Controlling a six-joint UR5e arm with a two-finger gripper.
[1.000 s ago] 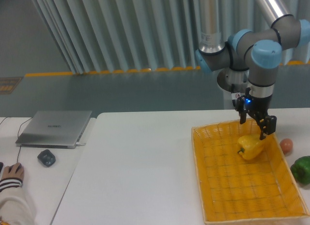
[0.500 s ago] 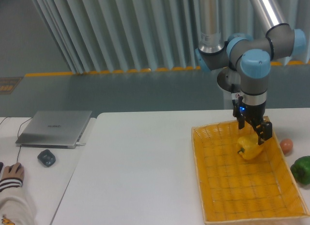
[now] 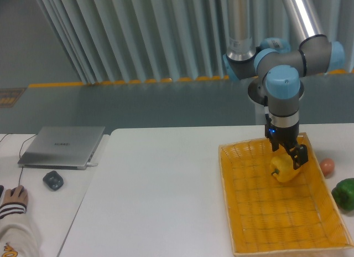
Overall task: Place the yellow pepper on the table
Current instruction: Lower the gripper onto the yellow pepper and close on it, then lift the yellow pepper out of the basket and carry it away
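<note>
The yellow pepper (image 3: 284,169) lies in the far part of the yellow woven basket (image 3: 238,212), on the right side of the white table (image 3: 160,196). My gripper (image 3: 288,154) hangs straight down over the pepper's top. Its dark fingers (image 3: 300,156) stand apart, one on each side of the pepper's upper part, so it is open. The pepper rests on the basket floor and its stem is visible on its left side.
A small reddish-orange fruit (image 3: 327,166) and a green pepper (image 3: 345,193) lie on the table right of the basket. On the adjoining desk at the left are a laptop (image 3: 62,146), a mouse (image 3: 53,180) and a person's hand (image 3: 13,199).
The gripper has shifted slightly down, still over the pepper. The pepper has not moved.
</note>
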